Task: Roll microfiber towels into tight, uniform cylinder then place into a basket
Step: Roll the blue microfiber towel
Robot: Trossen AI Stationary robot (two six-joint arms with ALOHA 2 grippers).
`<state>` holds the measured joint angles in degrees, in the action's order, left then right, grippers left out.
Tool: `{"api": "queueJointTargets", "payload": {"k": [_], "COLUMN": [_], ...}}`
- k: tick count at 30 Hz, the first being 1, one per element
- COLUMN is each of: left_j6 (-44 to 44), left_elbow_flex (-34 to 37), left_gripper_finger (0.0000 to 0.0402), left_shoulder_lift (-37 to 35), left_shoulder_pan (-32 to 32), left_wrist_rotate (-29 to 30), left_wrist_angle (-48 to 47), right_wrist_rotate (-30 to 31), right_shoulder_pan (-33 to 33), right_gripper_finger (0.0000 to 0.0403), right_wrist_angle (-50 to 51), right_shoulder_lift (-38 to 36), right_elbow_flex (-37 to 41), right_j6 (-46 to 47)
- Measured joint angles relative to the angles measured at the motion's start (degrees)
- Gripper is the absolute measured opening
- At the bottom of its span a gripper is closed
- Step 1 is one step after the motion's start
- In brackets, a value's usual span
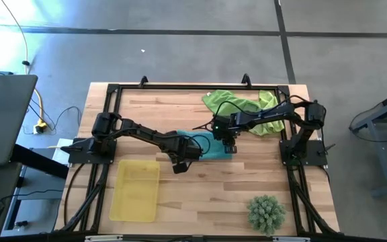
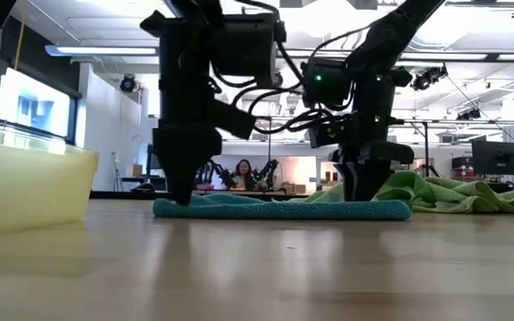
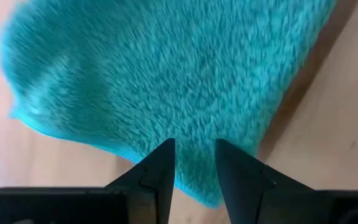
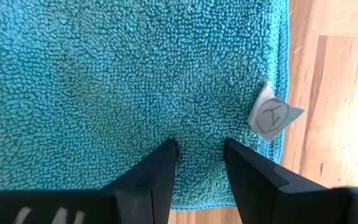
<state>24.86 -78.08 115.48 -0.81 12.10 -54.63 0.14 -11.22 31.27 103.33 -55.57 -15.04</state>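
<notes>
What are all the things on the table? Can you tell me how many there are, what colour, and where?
teal towel: one, teal-blue, lying flat at the middle of the table with a small white tag at one edge
green towels: a lime green crumpled heap at the far right of the table; I cannot count them
basket: one, see-through yellow, near left of the table, nothing in it
spiky plant: one, green, near right corner
table: one, light wood with a black frame
person: one, far back in the room
left gripper: black, fingers slightly apart, tips down on the teal towel's edge
right gripper: black, fingers slightly apart, tips down on the teal towel
</notes>
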Motion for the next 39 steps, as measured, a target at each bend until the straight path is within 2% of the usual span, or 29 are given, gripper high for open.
{"api": "queueJointTargets", "payload": {"k": [6, 9, 17, 23, 27, 34, 39], "left_j6": [-1.13, -3.06, -4.38, -9.08, -17.92, -28.15, -31.14], "left_elbow_flex": [0.32, 0.32, -5.21, -9.85, -8.67, -2.68, 1.54], "left_gripper_finger": [0.0106, 0.0106, 0.0106, 0.0106, 0.0106, 0.0086, 0.0060], "left_shoulder_lift": [0.00, 0.00, 0.00, -0.48, -0.48, -0.44, -0.44], "left_shoulder_pan": [-2.48, -3.78, -4.50, -4.26, -3.26, 0.72, 4.13], "left_wrist_rotate": [-9.02, -10.11, -3.90, 4.92, 7.42, 3.44, 3.07], "left_wrist_angle": [-0.06, -0.09, -5.18, -6.14, -2.75, 11.32, 21.60], "right_wrist_rotate": [0.02, 0.02, 0.04, 0.44, 0.53, 1.24, 1.18], "right_shoulder_pan": [0.00, -0.02, -0.02, 0.35, 1.78, 7.55, 11.28], "right_gripper_finger": [0.0134, 0.0134, 0.0134, 0.0134, 0.0134, 0.0134, 0.0134], "right_wrist_angle": [-0.04, -0.12, -0.17, 3.45, 13.45, 14.59, 15.85], "right_shoulder_lift": [0.00, -0.01, 0.00, -0.51, -2.32, -5.37, -5.12], "right_elbow_flex": [0.04, 0.07, 0.09, -1.20, -3.68, -5.13, -5.27], "right_j6": [0.01, 0.00, -0.28, 3.01, 7.36, 10.64, 18.75]}}
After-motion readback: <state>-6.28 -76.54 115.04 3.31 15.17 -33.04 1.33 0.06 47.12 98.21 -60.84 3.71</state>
